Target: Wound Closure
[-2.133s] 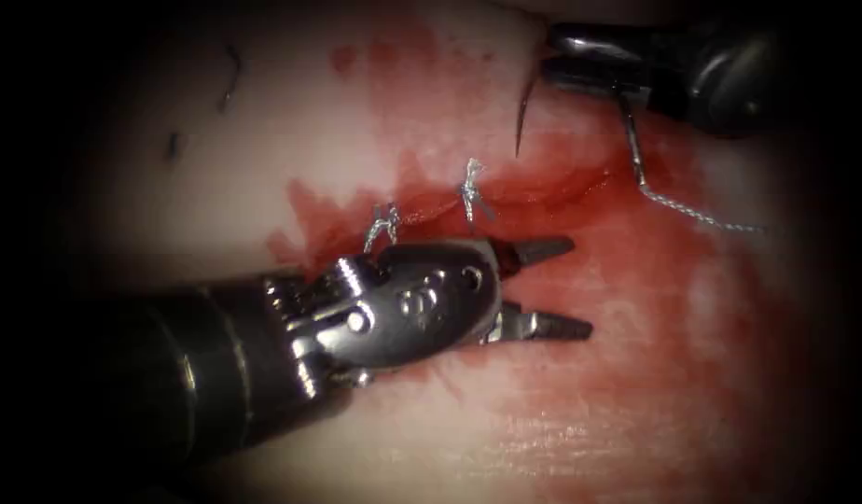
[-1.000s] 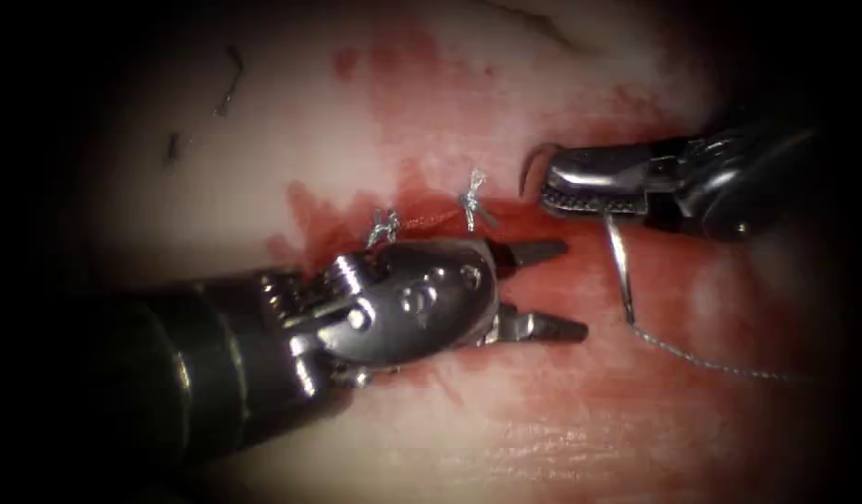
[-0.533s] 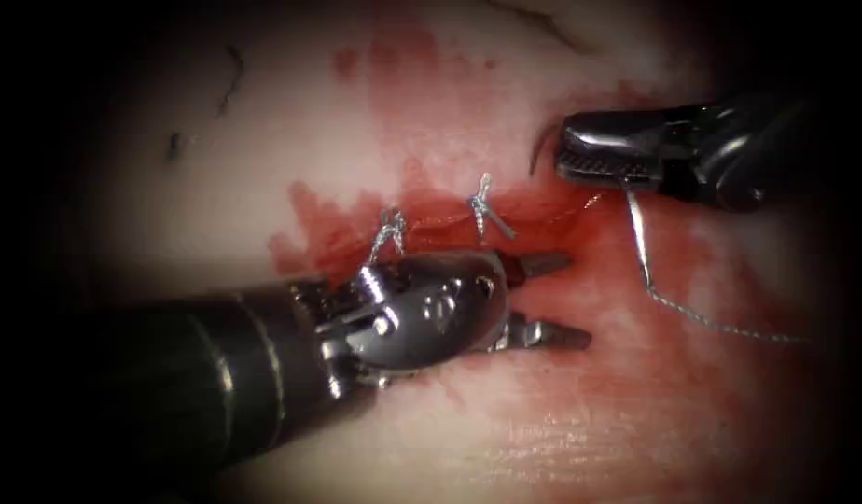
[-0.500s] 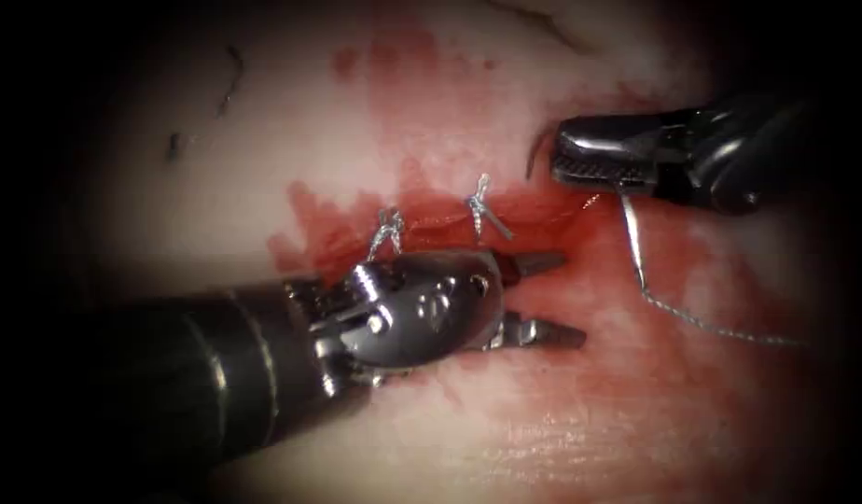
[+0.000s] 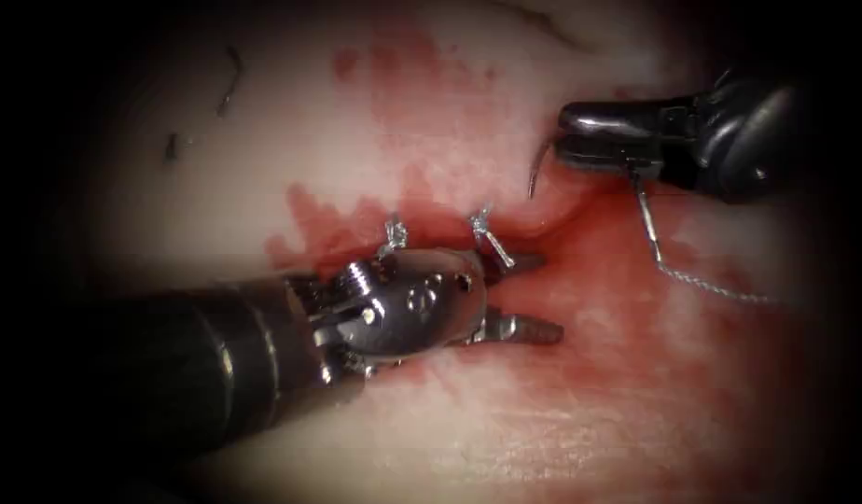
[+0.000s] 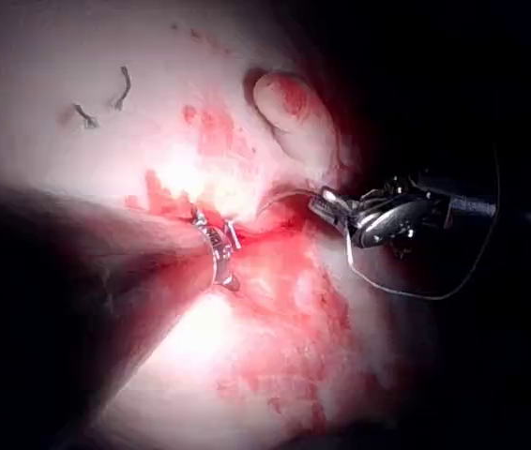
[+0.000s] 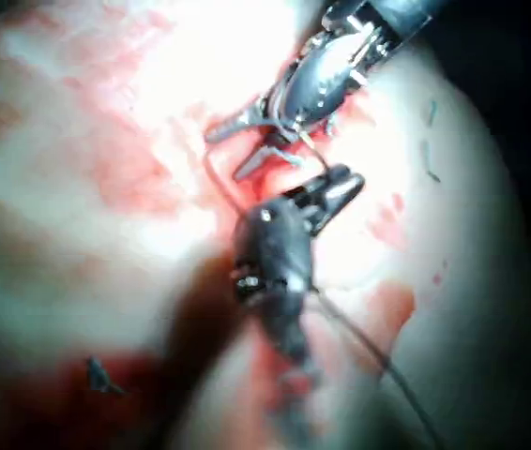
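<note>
Left tool (image 5: pixel 534 297) nearest, jaws parted, holding nothing, resting on tissue (image 5: pixel 580 439) beside cut (image 5: pixel 450 229). Two knotted stitches (image 5: pixel 482 229) behind. Farthest, right tool (image 5: pixel 569 140) clamped mid-curve on needle (image 5: pixel 539 168), tip clear of tissue; thread (image 5: pixel 702 285) trailing rightward.

- Two tools are counted: the left tool (image 5: pixel 529 297) and the right tool (image 5: pixel 569 138), each with two jaws.
- One curved needle (image 5: pixel 538 170) is counted, at the upper right of the endoscope frame.
- One thread (image 5: pixel 702 285) is seen trailing at the right.
- Two knotted stitches are counted at the centre: one stitch (image 5: pixel 394 233) and a second stitch (image 5: pixel 487 235).
- Two cut ends of thread are counted at the upper left: one (image 5: pixel 229 79) and another (image 5: pixel 173 146).
- One tissue (image 5: pixel 263 159) with one cut (image 5: pixel 552 219) is counted.
</note>
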{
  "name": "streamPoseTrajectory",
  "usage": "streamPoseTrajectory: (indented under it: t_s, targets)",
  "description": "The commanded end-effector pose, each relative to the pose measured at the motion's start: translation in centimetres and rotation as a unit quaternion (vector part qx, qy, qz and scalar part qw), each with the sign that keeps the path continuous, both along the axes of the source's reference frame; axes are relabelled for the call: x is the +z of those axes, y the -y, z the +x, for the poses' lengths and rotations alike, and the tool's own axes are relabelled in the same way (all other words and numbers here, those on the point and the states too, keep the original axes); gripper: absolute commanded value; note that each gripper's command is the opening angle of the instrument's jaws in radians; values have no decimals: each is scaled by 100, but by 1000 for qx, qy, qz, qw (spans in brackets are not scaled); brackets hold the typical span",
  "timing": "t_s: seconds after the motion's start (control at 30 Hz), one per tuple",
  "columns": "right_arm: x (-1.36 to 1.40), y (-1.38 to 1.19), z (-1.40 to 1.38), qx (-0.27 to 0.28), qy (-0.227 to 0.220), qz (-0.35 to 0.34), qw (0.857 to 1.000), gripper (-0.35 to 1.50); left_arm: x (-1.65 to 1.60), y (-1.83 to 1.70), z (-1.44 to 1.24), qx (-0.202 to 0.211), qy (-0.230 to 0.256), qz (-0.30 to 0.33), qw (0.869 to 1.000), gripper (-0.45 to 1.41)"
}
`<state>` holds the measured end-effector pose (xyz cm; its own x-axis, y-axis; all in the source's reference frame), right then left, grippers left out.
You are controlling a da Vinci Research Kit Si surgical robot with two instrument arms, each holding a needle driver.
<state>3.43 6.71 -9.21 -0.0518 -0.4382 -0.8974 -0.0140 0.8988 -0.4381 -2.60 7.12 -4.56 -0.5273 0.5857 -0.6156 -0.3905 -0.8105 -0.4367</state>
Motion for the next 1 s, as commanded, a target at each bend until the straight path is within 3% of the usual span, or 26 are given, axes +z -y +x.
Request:
streamPoseTrajectory:
  t_s: [0.03, 0.23, 0.43, 0.63, 1.0]
  targets:
    - [7, -2, 10, -2, 1, 7, 1000, -35, 4, -5, -4, 2, 1, -1, 1000, 48]
    - [11, -3, 13, -13, 14, 15, 1000, -35, -3, -7, 1, 2, 4, 4, 1000, 48]
    - [14, 0, 17, -14, 21, -34, 999, -35, -18, -8, -1, 0, 6, 10, 1000, 49]
    - [14, 0, 20, -29, 37, -33, 998, -35, -23, -9, -1, 1, 8, 13, 1000, 49]
    - [16, -3, 29, -51, 57, 43, 996, -35, -14, -9, 4, 4, 6, 10, 1000, 49]
